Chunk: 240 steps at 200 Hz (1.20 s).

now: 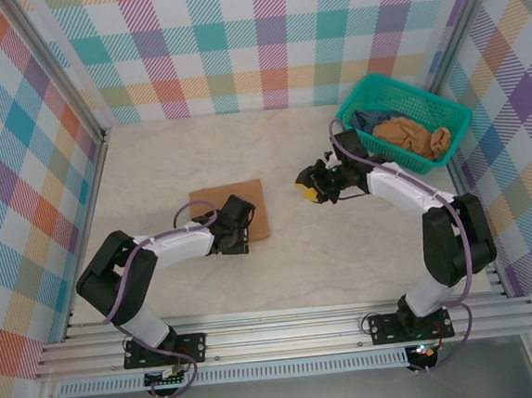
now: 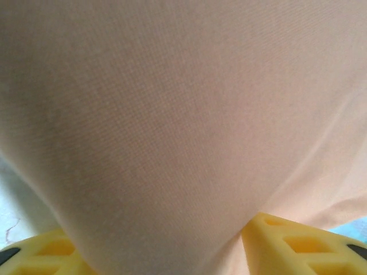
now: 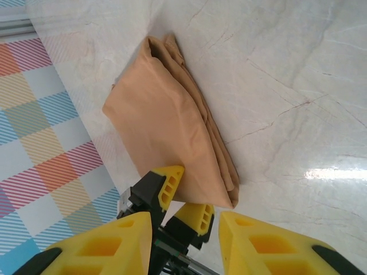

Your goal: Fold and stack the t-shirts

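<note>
Well left of basket (image 1: 425, 96), on table (image 1: 337, 267): folded t-shirt (image 1: 243, 195). L hand (image 3: 182, 199) straddles its edge, can't tell if gripping; R hand (image 1: 310, 189) released, nearer basket. Smooth fold, release w/o dragging layers.

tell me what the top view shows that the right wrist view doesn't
Top adds: the basket at far right, a crumpled shirt in it. Right wrist adds: the stacked layers along the edge of the folded shirt, and the right gripper open, holding nothing. Both: the folded shirt on the table, the left gripper at its edge.
</note>
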Each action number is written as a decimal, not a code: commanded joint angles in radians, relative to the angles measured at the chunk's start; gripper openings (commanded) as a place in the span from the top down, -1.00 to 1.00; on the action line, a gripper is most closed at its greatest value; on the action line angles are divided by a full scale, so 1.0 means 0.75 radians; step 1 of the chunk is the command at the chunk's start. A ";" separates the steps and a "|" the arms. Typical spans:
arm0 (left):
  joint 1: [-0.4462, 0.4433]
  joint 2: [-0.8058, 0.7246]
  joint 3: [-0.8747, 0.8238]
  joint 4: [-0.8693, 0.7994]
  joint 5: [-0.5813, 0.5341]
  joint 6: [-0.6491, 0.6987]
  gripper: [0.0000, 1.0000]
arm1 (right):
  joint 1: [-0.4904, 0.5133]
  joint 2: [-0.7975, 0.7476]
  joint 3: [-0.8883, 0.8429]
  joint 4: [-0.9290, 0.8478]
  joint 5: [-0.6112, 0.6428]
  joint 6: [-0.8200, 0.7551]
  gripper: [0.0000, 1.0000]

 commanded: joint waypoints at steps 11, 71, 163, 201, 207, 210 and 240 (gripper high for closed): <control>0.194 0.059 0.071 -0.006 -0.135 -0.390 0.07 | -0.010 -0.094 -0.054 -0.038 -0.016 -0.031 0.30; 0.552 0.167 0.184 -0.005 -0.050 -0.123 0.25 | -0.015 -0.197 -0.168 -0.036 0.013 -0.007 0.33; 1.085 0.757 0.953 -0.157 0.501 0.768 0.28 | -0.027 -0.243 -0.202 -0.062 0.049 0.003 0.33; 1.156 0.951 1.350 -0.446 0.581 1.038 0.27 | -0.029 -0.223 -0.199 -0.064 0.042 -0.003 0.33; 1.161 0.975 1.403 -0.494 0.581 1.073 0.27 | -0.029 -0.219 -0.196 -0.063 0.040 -0.004 0.33; 1.165 0.985 1.422 -0.509 0.582 1.088 0.27 | -0.029 -0.217 -0.195 -0.062 0.041 -0.003 0.33; 1.186 1.030 1.471 -0.490 0.645 1.086 0.22 | -0.029 -0.189 -0.175 -0.055 0.032 -0.008 0.33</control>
